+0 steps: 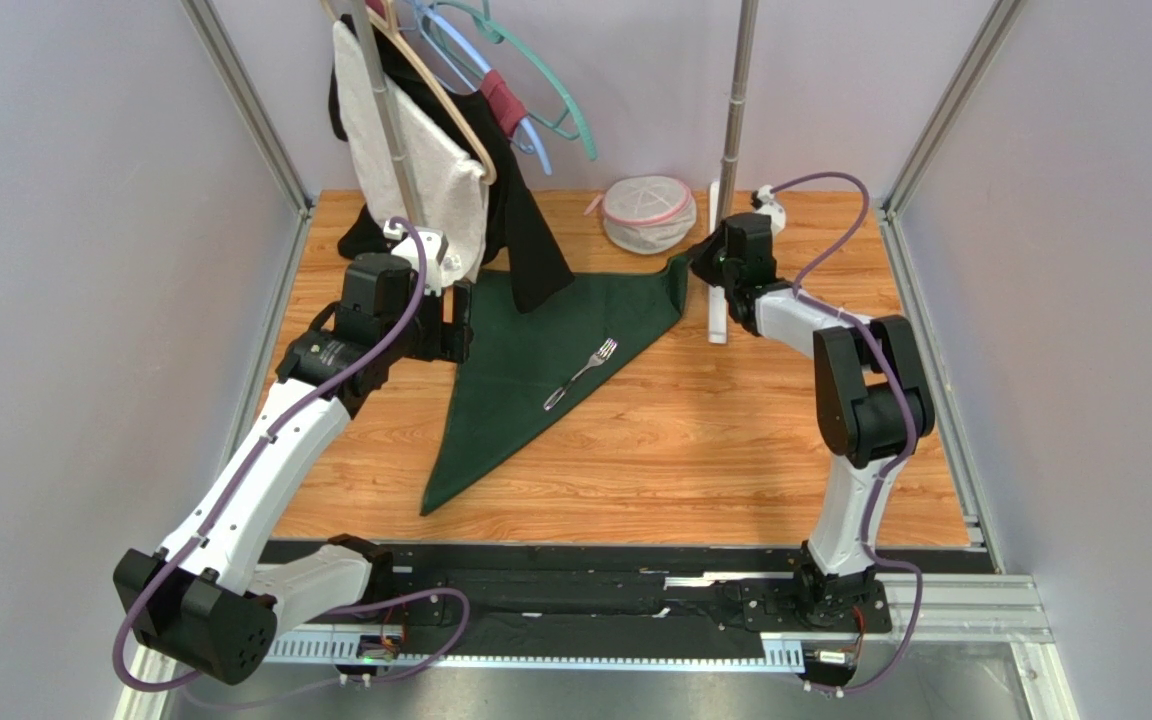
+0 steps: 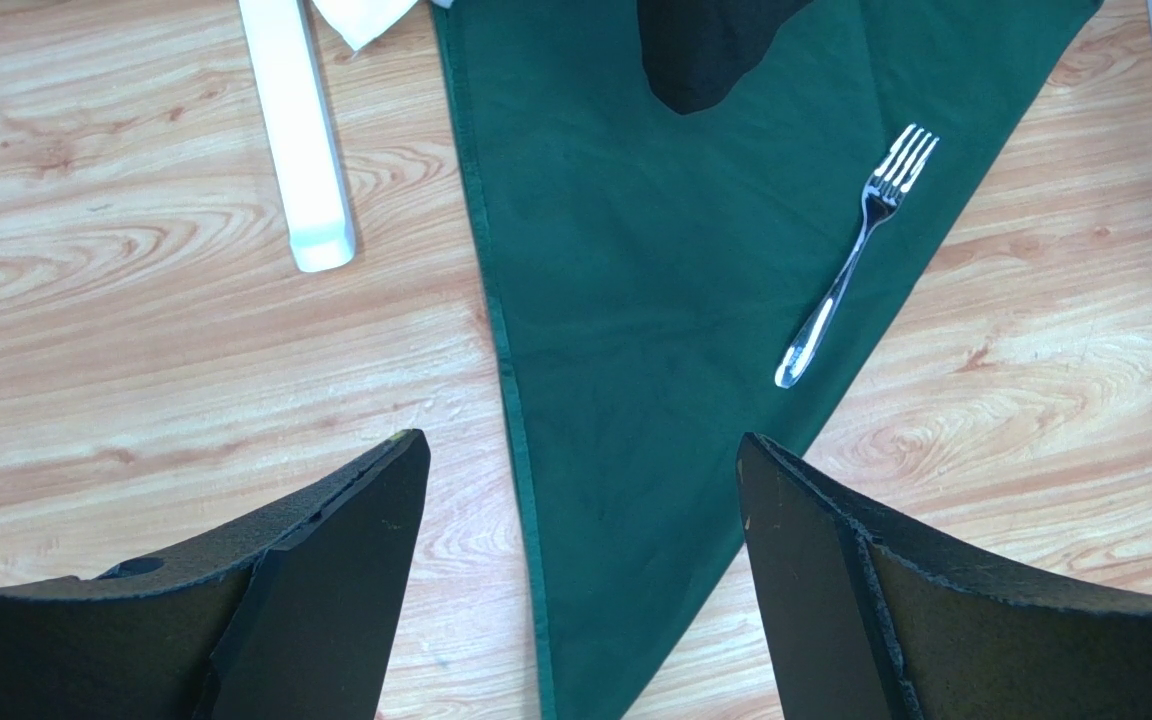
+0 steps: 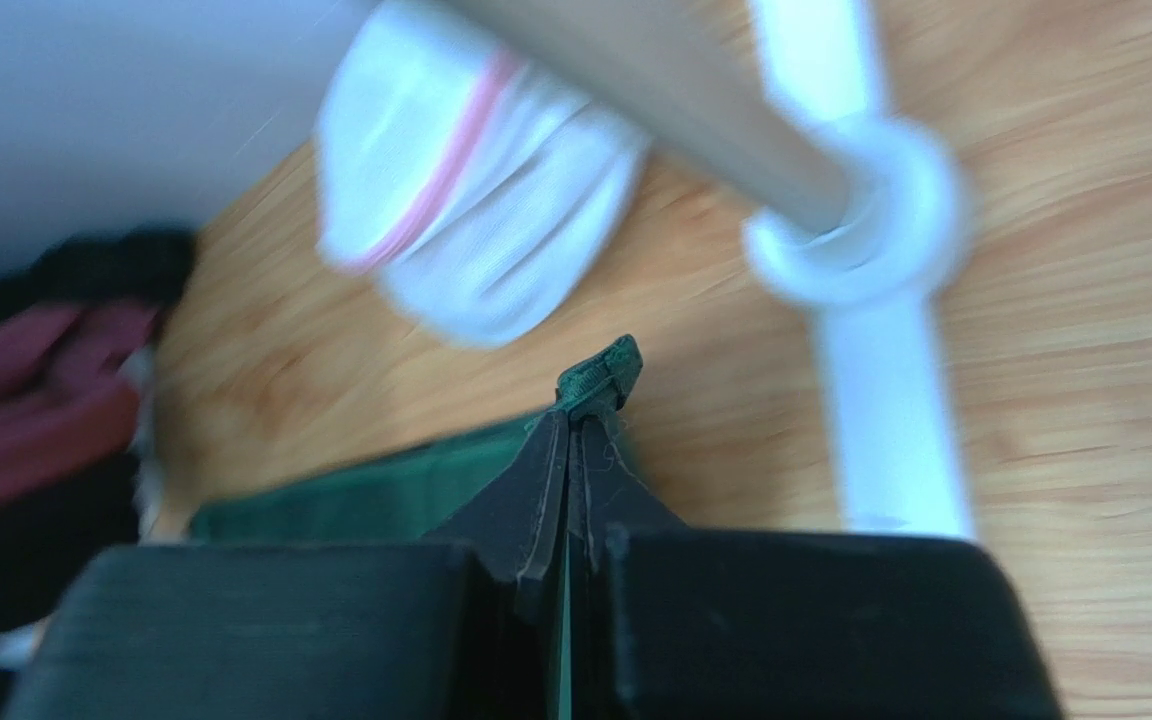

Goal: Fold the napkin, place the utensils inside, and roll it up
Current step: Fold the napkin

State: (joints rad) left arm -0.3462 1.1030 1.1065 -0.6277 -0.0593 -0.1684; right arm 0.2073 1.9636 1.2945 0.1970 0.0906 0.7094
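A wooden table (image 1: 717,450) with light grain sits inside pale grey walls (image 1: 71,225) and a metal frame. At its 12 o'clock edge stands a clothes rack: a metal pole (image 1: 736,105), coloured hangers (image 1: 537,90), and white and black clothes (image 1: 432,165) hanging low over the boards. A white mesh bag (image 1: 648,213) with pink trim lies at 12 o'clock. Just beside it, toward 3 o'clock, runs a white foot bar (image 1: 716,300).

The napkin (image 1: 522,390) is dark green and spread as a long triangle in the middle of the table, its narrow tip pointing to 7 o'clock. A black garment end overlaps its far edge. The fork (image 1: 581,375), slim and silver, lies on the cloth close to the 4 o'clock edge, tines toward 1 o'clock.

The right pincer (image 3: 575,435) is closed tight on the napkin's 2 o'clock corner, a small tuft of green poking out past the tips. The left pincer (image 2: 582,450) hangs over the cloth's 9 o'clock edge with its jaws spread wide, holding nothing.
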